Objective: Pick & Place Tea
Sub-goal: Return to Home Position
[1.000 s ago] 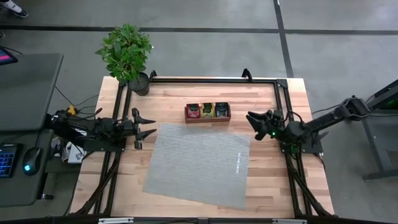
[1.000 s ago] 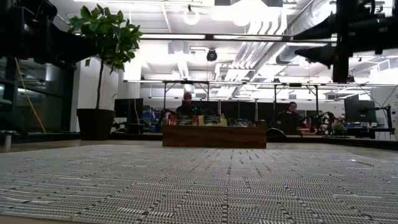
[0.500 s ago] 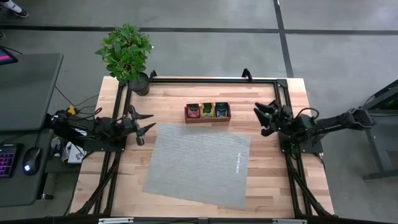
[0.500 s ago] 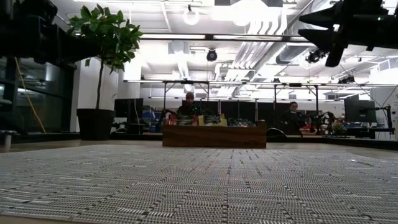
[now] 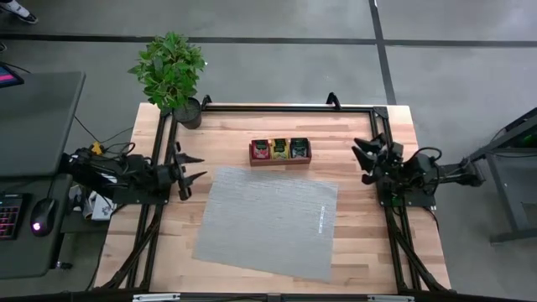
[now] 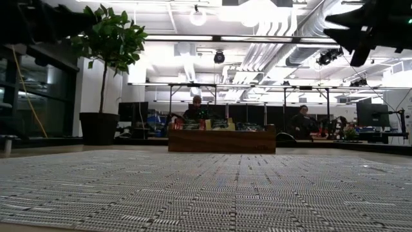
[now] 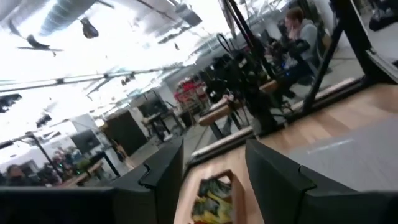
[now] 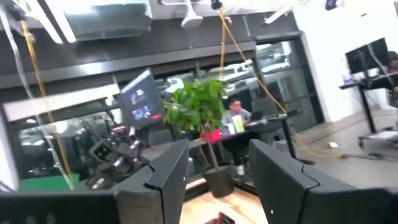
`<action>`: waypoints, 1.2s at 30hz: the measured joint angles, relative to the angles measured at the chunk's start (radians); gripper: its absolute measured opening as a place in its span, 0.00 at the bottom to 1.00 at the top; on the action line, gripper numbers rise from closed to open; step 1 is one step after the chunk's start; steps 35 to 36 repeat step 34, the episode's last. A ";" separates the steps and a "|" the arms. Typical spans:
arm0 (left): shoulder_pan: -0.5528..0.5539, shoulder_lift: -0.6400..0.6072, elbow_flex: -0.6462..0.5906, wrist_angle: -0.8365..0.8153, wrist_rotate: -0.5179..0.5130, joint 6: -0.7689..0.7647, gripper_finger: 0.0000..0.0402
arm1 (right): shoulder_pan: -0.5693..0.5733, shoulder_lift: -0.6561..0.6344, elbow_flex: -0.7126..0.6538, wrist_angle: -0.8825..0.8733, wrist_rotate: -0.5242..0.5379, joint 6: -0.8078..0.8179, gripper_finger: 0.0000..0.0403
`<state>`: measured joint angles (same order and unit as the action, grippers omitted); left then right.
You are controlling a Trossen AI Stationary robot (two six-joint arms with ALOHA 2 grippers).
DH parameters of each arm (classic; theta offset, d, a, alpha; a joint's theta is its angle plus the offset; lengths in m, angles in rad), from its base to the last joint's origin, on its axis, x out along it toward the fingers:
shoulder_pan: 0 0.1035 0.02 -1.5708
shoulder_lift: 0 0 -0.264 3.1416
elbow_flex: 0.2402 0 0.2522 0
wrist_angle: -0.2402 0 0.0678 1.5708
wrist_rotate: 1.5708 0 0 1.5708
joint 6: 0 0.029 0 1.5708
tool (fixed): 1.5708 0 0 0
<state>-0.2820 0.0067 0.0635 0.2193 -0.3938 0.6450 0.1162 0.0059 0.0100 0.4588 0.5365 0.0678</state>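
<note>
Both arms sit pulled back at their own edges of the table point(image 5: 252, 126), up off the wood. The left pincer point(image 5: 201, 167) points in across the table with its fingers point(image 7: 163, 174) spread apart, and the gap shows plainly in its wrist cam. The right pincer point(image 5: 361, 162) is the same on the opposite edge, fingers point(image 8: 166, 171) wide apart.

Nearest to them is the grey mat point(image 5: 268, 220). It lies a bit skewed, one far corner just beside the left pincer's tips and the other near the right pincer's.

A little past the mat's far edge is the wooden tray point(image 5: 280, 162). It's pretty much straight between the two pincers and well apart from both. All the tea point(image 5: 280, 149) I can spot is in there:
- red sachets point(image 5: 262, 149) in the compartment on the left pincer's side
- yellow sachets point(image 5: 279, 149) in the middle
- dark-green sachets point(image 5: 298, 149) on the right pincer's side

From table level the wrappers poke up above the tray's rim.

Farther off, the potted plant point(image 5: 170, 71) stands at the far corner on the left pincer's side. Beyond the table there's a person point(image 6: 195, 108) seated in the room behind the tray, and a second person point(image 6: 301, 117) off toward the right pincer's side.
</note>
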 joint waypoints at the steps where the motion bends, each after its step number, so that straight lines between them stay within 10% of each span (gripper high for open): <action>1: 0.000 0.001 0.000 -0.006 0.000 -0.009 0.42 | 0.001 0.005 0.001 -0.005 0.012 -0.001 0.41; 36: 0.000 0.001 0.006 -0.308 -0.017 -0.047 0.42 | 0.002 0.013 0.005 -0.122 0.089 0.002 0.41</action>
